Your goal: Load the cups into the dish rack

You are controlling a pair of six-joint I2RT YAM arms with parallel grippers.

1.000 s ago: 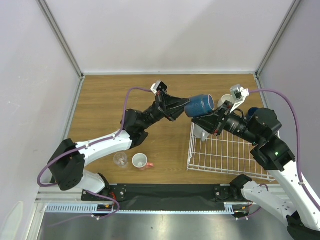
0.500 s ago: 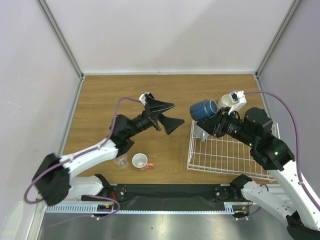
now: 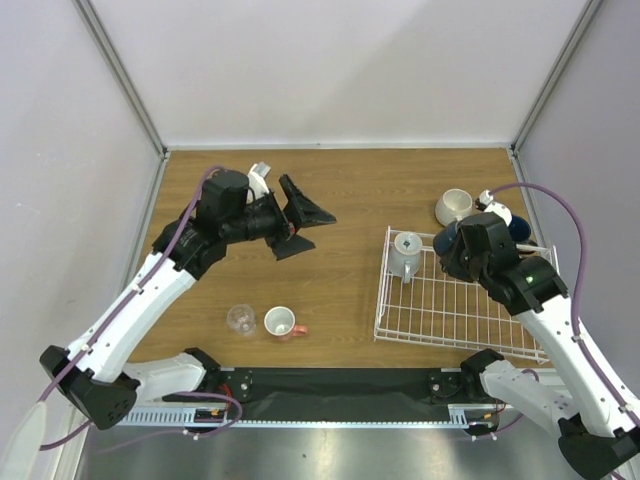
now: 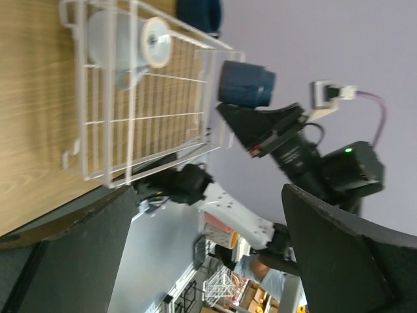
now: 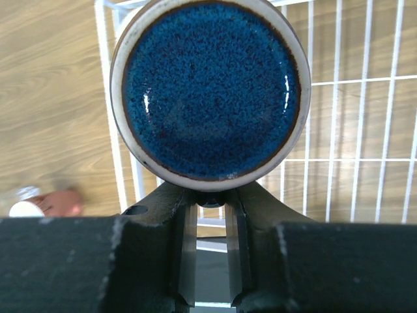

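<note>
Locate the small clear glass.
Top view: the glass sits on the table near the front edge, left side, beside the pink cup, outside the dish rack.

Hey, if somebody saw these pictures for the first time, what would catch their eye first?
The dark blue cup fills the right wrist view, held by the right gripper over the white wire dish rack. The left gripper hangs wide open and holds nothing, well left of the rack. A small clear glass and a reddish-pink cup sit near the table's front edge.
</note>
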